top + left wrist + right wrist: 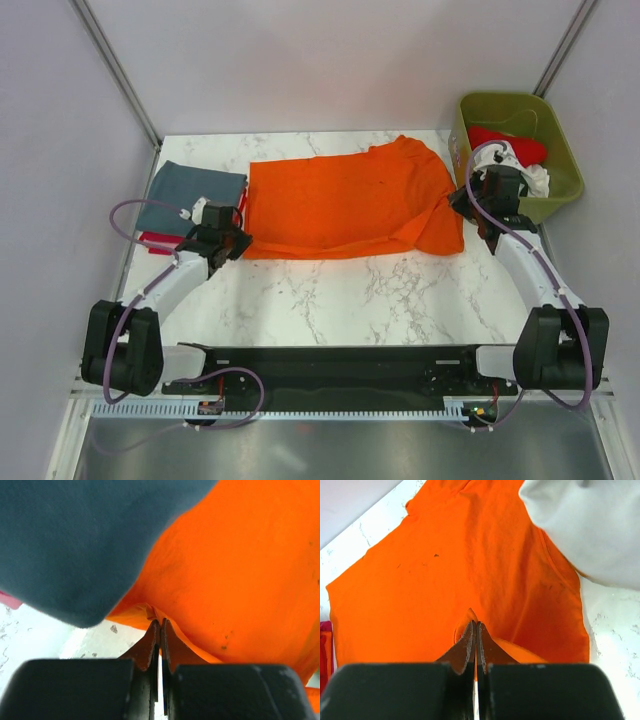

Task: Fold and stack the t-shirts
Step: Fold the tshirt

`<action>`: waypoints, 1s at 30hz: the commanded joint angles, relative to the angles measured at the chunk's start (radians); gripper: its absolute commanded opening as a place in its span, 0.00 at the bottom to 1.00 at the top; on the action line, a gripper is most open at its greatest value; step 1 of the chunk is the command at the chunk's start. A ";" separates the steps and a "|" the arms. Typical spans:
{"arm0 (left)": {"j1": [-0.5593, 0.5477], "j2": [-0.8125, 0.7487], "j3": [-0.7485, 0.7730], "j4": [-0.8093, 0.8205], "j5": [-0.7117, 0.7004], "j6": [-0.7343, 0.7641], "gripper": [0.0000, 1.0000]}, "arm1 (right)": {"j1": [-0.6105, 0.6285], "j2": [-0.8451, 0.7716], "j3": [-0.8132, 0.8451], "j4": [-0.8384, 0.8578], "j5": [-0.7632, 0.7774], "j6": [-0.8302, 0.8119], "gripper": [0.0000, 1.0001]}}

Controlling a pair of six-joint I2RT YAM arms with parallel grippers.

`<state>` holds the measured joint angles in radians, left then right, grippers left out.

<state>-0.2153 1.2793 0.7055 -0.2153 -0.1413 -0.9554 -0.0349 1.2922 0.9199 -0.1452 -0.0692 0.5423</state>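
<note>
At the far left of the marble worktop (350, 290), a folded grey-blue t-shirt (190, 195) is lying on top of a red t-shirt (155, 243), whose edge is peeking out on the near side. Just to the right, the left hand (240, 237) is pinching the left edge of the orange t-shirt (340, 205). Its wrist view is showing both fingers pressed together on a raised ridge of orange cloth. The orange t-shirt is lying spread across the rear middle of the worktop, its left edge just beside the grey-blue one and its right end rumpled. There the right hand (463, 205) is clamping a small peak of the same cloth, fingers closed on it. At the rear right corner, an olive-green bin (560, 150) is holding a red tee (505, 140) and a white tee (535, 178).
</note>
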 commanded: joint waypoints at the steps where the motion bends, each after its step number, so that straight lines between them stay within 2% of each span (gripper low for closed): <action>1: 0.011 0.029 0.061 0.005 -0.060 -0.068 0.02 | 0.003 0.036 0.086 0.032 0.036 -0.025 0.00; 14: 0.017 0.166 0.167 0.013 -0.064 -0.108 0.02 | 0.018 0.219 0.203 0.055 0.029 -0.010 0.00; 30: 0.021 0.232 0.184 0.027 -0.096 -0.171 0.02 | 0.026 0.341 0.324 0.053 0.049 -0.004 0.00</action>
<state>-0.2024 1.4948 0.8474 -0.2138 -0.1875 -1.0775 -0.0120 1.6188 1.1831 -0.1276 -0.0425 0.5350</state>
